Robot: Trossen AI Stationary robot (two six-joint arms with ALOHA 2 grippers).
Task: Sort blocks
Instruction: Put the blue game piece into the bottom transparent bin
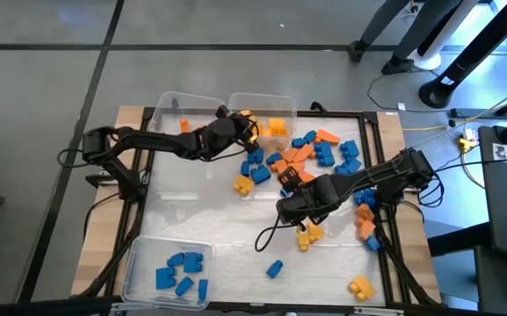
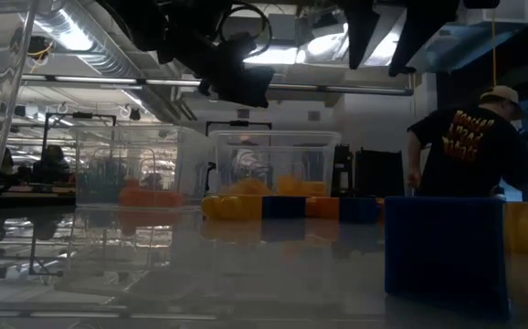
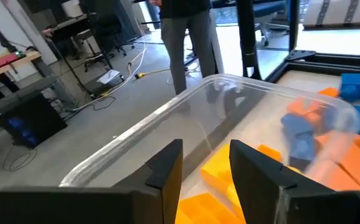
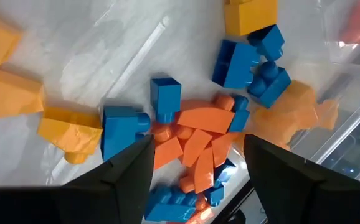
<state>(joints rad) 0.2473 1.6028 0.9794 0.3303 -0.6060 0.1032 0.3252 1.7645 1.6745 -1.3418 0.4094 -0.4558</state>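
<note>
At the very front of the low view, lower right of the frame, a dark blue plastic brick (image 2: 447,245) stands close to the lens on the glossy white table (image 2: 200,283). From above, the left gripper (image 1: 252,132) reaches to the upper middle of the frame, over the rim of a clear rectangular plastic bin (image 1: 282,104) that holds yellow bricks (image 1: 276,127); its two dark fingers (image 3: 167,165) stand a little apart with nothing between them, and yellow bricks lie just below in its wrist view. A second clear bin (image 1: 179,104) beside it, to the left, holds orange bricks (image 1: 184,125). The right gripper (image 1: 291,179) sits in the centre-right of the frame, fingers spread wide and empty, above a loose heap of blue and orange bricks (image 4: 192,140). More mixed bricks (image 1: 328,149) are scattered across the right half of the table. A third clear bin (image 1: 139,259) at the lower left holds only blue bricks (image 1: 182,270). A person in a dark printed shirt (image 2: 472,151) stands in the room behind.
</note>
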